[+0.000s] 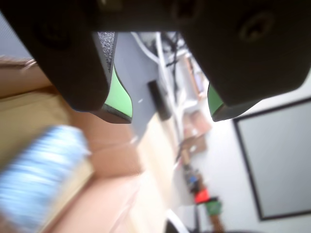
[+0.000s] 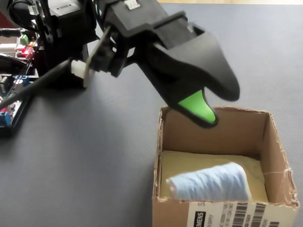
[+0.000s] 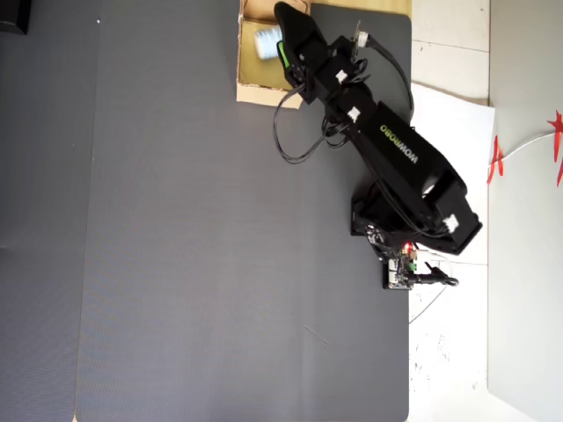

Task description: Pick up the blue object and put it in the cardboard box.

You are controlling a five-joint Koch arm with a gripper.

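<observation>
Cardboard box [image 2: 275,153] label: SIEMENS, barcode | blue object [image 2: 208,184] inside | arm: WOWROBO | pincer [image 1: 170,111] wide, empty.

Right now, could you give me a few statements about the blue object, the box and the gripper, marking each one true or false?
1. The blue object lies inside the cardboard box. True.
2. The gripper is clamped on the blue object. False: its jaws stand apart in the wrist view with nothing between them.
3. The box stands on the dark grey mat. True.
4. In the fixed view the gripper sits lower than the blue object. False: it hangs above the box's rear wall.
5. The box is closed. False: its top is open.
</observation>
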